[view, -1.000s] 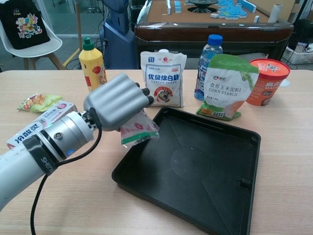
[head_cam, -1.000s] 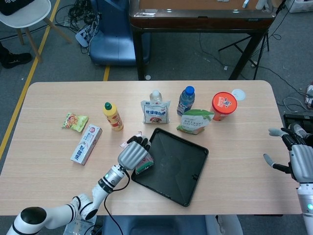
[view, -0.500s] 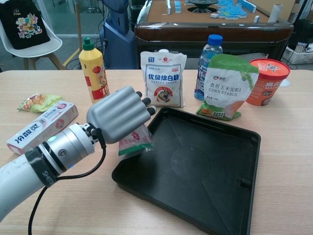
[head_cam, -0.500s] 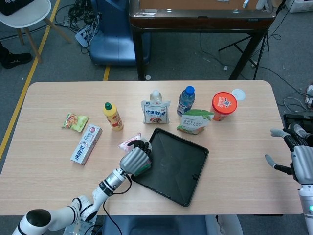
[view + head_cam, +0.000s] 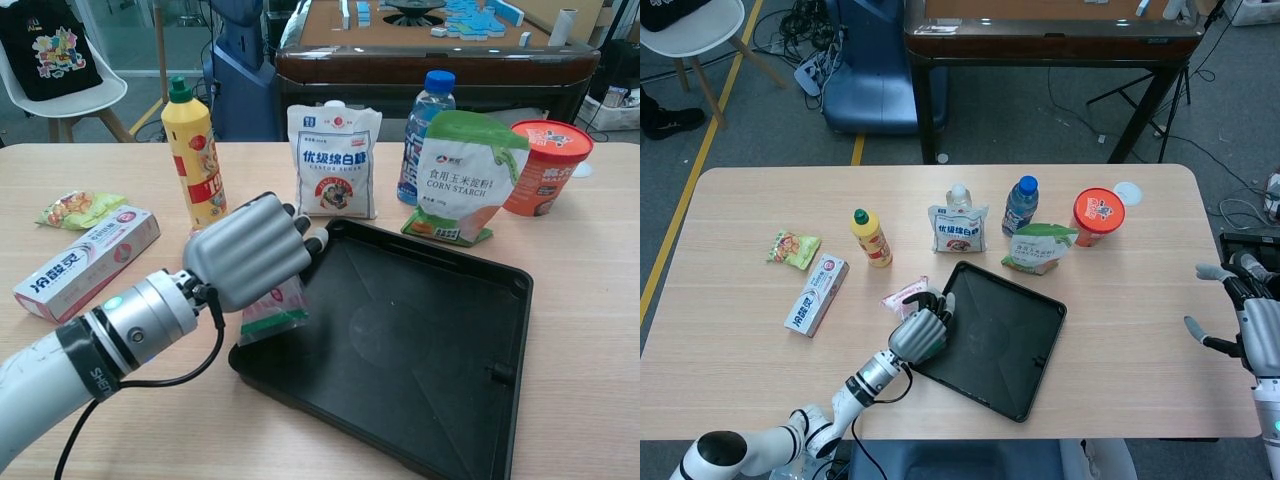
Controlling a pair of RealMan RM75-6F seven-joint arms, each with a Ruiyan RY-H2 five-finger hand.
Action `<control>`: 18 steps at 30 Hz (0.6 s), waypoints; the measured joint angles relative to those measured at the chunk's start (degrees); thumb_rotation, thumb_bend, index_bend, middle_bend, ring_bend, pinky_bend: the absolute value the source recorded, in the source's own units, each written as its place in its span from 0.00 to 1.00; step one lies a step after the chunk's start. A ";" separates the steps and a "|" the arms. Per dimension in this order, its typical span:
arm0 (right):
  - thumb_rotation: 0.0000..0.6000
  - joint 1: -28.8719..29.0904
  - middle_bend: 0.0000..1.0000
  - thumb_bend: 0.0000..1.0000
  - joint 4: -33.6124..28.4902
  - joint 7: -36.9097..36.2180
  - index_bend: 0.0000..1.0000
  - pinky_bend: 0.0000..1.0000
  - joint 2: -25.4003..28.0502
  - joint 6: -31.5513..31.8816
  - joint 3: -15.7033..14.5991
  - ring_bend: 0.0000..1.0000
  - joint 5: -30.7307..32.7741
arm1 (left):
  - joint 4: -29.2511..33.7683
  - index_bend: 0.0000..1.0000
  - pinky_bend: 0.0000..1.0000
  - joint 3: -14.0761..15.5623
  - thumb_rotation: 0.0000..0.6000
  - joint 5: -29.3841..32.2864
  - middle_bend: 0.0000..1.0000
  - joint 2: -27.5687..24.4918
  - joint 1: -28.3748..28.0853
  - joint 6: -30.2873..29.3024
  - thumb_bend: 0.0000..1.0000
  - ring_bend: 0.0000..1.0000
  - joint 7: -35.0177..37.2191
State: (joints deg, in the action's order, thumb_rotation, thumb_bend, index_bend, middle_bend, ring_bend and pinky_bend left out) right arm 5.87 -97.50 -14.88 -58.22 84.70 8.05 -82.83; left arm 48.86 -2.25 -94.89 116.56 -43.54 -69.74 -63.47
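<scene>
Gripping a small pink snack packet [image 5: 270,305] at centre-left of the frame, the left hand [image 5: 250,250] curls over it beside the black tray [image 5: 420,340], seemingly to carry it in. The right hand [image 5: 1250,320], fingers spread, idles at lower right.

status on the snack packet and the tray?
So far: left hand grips the pink snack packet at the near-left rim of the black tray. In hand: packet hangs beside the rim, not inside. Left: nothing lies in the tray. Right hand idles open at the table's right edge.
</scene>
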 measured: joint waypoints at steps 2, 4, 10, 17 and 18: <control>1.00 -0.05 0.32 0.24 0.06 -0.09 0.25 0.20 -0.02 0.13 0.01 0.16 -0.06 | 0.09 0.19 0.62 0.00 1.00 -0.34 0.43 -0.21 -0.16 0.07 0.22 0.46 -0.37; 1.00 -0.09 0.32 0.24 0.11 -0.11 0.25 0.20 -0.02 0.09 -0.02 0.16 0.00 | 0.17 0.18 0.62 -0.27 1.00 -0.14 0.43 -0.18 -0.10 0.07 0.24 0.46 -0.52; 1.00 -0.07 0.32 0.24 0.10 -0.13 0.25 0.20 0.00 0.08 0.04 0.16 -0.03 | -0.18 0.18 0.62 -0.24 1.00 -0.20 0.43 -0.12 0.05 0.34 0.31 0.46 -2.68; 1.00 0.04 0.32 0.24 -0.03 0.00 0.25 0.20 -0.01 -0.10 0.07 0.16 -0.02 | -0.58 0.18 0.62 0.12 1.00 -0.43 0.42 -0.05 0.26 0.79 0.31 0.46 -3.30; 1.00 0.03 0.32 0.24 -0.03 0.00 0.25 0.20 -0.01 -0.08 0.07 0.16 -0.03 | -0.65 0.18 0.62 0.19 1.00 -0.45 0.42 -0.03 0.28 0.85 0.31 0.46 -3.36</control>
State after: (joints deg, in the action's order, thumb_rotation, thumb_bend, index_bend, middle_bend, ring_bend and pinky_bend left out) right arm 5.90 -97.52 -14.88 -58.23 84.62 8.12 -82.85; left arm 48.21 -2.06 -95.34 116.53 -43.26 -68.89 -66.83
